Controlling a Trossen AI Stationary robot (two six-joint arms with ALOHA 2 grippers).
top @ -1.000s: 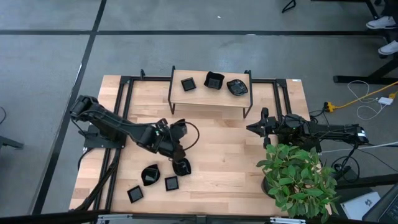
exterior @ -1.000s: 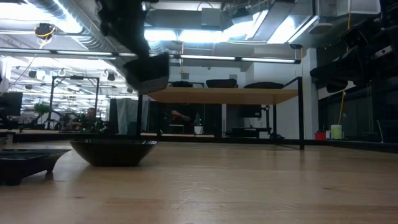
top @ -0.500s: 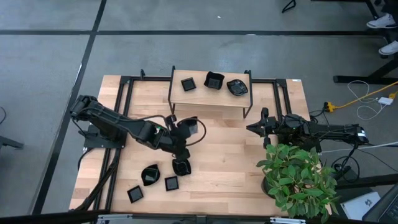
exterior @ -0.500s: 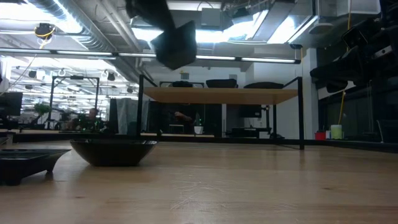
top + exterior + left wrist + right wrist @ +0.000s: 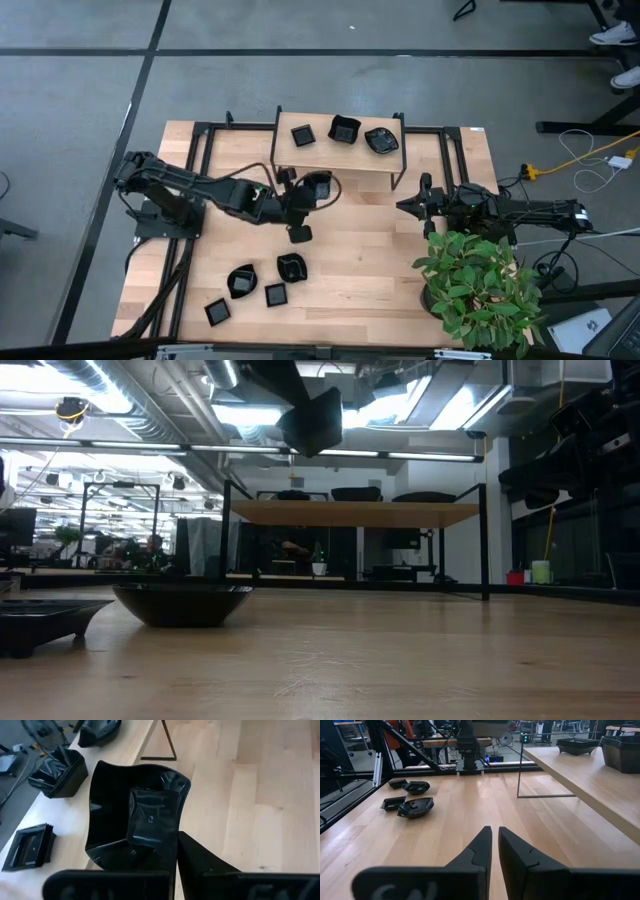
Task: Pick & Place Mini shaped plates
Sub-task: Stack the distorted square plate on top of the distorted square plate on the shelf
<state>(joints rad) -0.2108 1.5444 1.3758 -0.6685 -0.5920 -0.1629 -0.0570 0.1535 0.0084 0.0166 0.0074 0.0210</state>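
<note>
My left gripper (image 5: 306, 196) is shut on a glossy black wavy-edged mini plate (image 5: 137, 817), which hangs high over the table's middle, just before the raised wooden shelf (image 5: 340, 157); the low view shows it tilted, well above the tabletop (image 5: 312, 420). Three stacks of mini plates (image 5: 344, 130) rest on their bases on the shelf top. Several more lie on the table near its near left corner (image 5: 241, 281), one of them a shallow bowl (image 5: 182, 603). My right gripper (image 5: 405, 207) waits shut at the table's right side, touching nothing. My left gripper pinches the plate by its rim (image 5: 169, 849) at one corner. One finger (image 5: 200, 865) shows beside the rim; the plate hides the other. The fingers slant downward from the table's left. The plate juts out past them, tilted, its hollow toward the wrist camera, clear of the table.
A black metal frame (image 5: 200, 150) borders the table. The shelf's thin black legs (image 5: 274, 165) stand near the held plate. A potted green plant (image 5: 480, 285) fills the near right corner. Bare wood (image 5: 370, 250) lies between the arms.
My left gripper has risen and swung from above the plates at the near left toward the far edge and the shelf, rolling its wrist. The held plate has gone up and along with it, turned and still clear of the table.
</note>
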